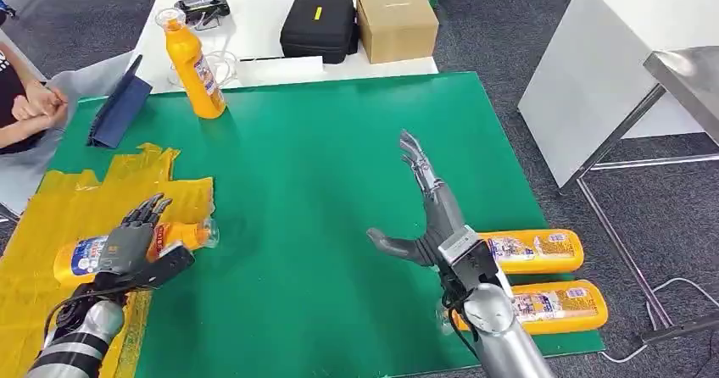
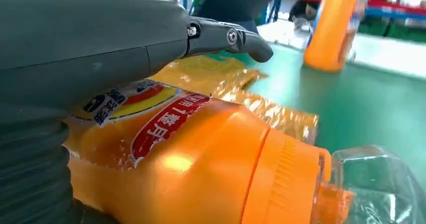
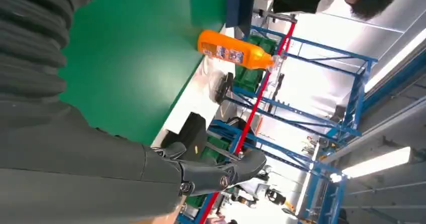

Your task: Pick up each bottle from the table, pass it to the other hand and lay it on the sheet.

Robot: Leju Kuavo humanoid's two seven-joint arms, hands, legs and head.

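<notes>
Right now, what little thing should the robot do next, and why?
Probably lift the open left hand away: the orange plastic bottle it has let go of already lies on the crinkled yellow sheet. The right hand is open, beside two lying orange bottles.

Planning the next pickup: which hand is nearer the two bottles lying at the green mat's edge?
Right. The right hand hovers open beside the two lying bottles; the left hand is open over a bottle on the yellow sheet.

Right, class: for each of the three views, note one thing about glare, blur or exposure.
Head view: evenly lit and sharp, with only soft shadows on the green mat. Left wrist view: a bright glare spot on the orange bottle under the left hand, and the background is soft. Right wrist view: the ceiling light and the hall behind are overexposed, and the right hand is dark.
</notes>
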